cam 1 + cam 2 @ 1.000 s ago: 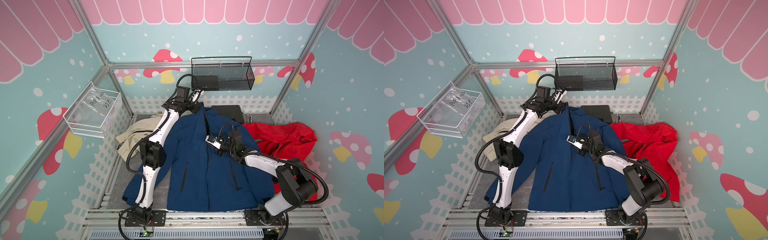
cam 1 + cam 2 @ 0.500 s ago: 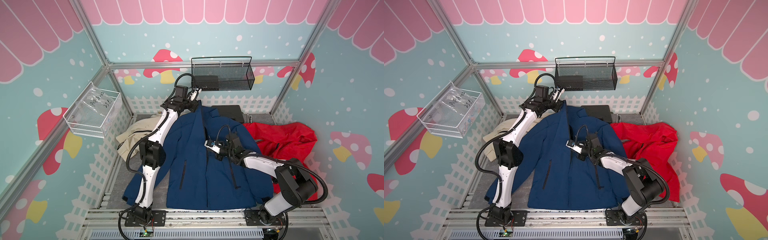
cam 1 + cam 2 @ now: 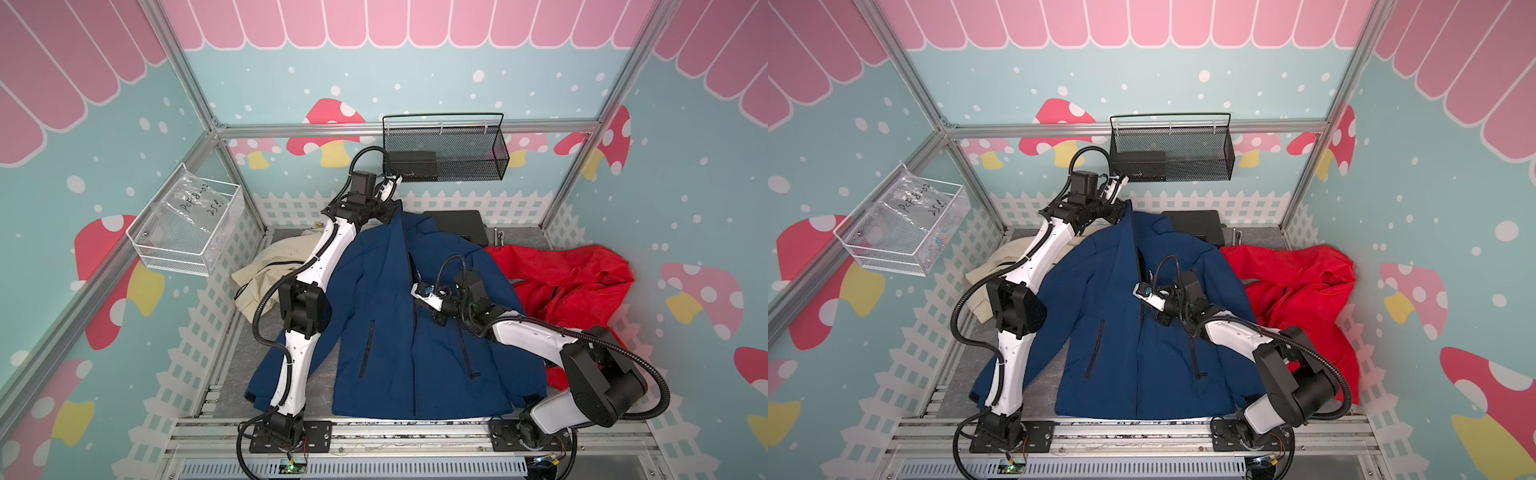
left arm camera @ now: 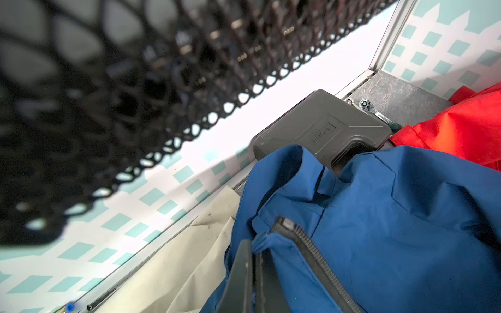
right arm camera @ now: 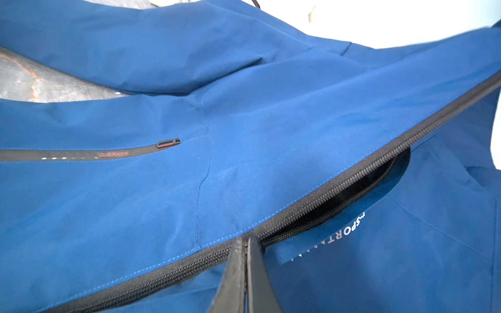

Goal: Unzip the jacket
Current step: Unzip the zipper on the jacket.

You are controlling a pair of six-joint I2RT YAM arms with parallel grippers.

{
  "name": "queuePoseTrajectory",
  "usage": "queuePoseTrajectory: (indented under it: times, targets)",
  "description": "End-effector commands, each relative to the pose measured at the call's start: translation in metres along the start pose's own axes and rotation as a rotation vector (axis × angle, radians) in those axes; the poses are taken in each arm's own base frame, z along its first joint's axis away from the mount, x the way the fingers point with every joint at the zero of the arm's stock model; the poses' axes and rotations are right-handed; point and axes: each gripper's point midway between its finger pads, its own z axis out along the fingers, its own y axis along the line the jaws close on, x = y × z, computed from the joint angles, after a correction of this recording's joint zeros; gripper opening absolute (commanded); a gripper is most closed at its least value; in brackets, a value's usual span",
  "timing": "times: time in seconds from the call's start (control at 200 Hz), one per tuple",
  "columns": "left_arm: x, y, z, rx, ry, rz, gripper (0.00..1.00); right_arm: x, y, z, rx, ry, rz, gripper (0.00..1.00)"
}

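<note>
Jacket work in mid-pull: the blue jacket (image 3: 386,332) lies front-up at the middle of the table (image 3: 245,353). In both top views its collar (image 3: 401,212) is at 12 o'clock and its hem at 6 o'clock. A red jacket (image 3: 573,282) lies at its 3 o'clock and a beige garment (image 3: 266,270) at its 10 o'clock.

The left gripper (image 4: 254,249) is clamped shut on the collar edge beside the top of the zipper (image 5: 339,189), holding that end raised at 12 o'clock. The right gripper (image 5: 246,239) is pinched shut partway down the front, exactly where parted teeth meet joined ones. The zipper pull is hidden between its fingers, so the hold on it is a judgement.

The zipper's long axis runs from 12 to 6 o'clock. Its teeth stand apart from the collar down to the right gripper, and the joined stretch lies at 6 o'clock of that gripper, toward the arm bases. The coming pull likely runs straight along that line toward 6 o'clock. The right arm is the nearer one for it, with the left anchoring the far end.

Readable writing:
- "outdoors" in red on the black pocket tape (image 5: 113,154).
- White capitals including "SPORT" on the inner flap (image 5: 349,230).
- Handwriting in the clear bin (image 3: 187,224) at 9 o'clock that looks like "PET 8-02 25L".
- Raised lettering on the dark tool case (image 4: 322,132), too blurred to read.
</note>
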Motion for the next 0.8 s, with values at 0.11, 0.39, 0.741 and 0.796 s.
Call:
queuePoseTrajectory:
  times: [0.11,0.39,0.741,0.796]
  targets:
    - [-0.044,0.039,-0.014,-0.13,-0.162,-0.006,0.0,0.031,0.061,-0.001,-0.189,0.102,0.1,0.0]
    - [-0.043,0.045,-0.014,-0.147,-0.162,-0.024,0.0,0.041,0.081,0.001,-0.232,0.178,0.122,0.0]
    - [-0.04,0.051,-0.013,-0.165,-0.161,-0.042,0.0,0.047,0.09,-0.002,-0.238,0.27,0.037,0.0]
    - [-0.042,0.055,-0.014,-0.171,-0.168,-0.053,0.0,0.048,0.092,-0.004,-0.252,0.286,0.025,0.0]
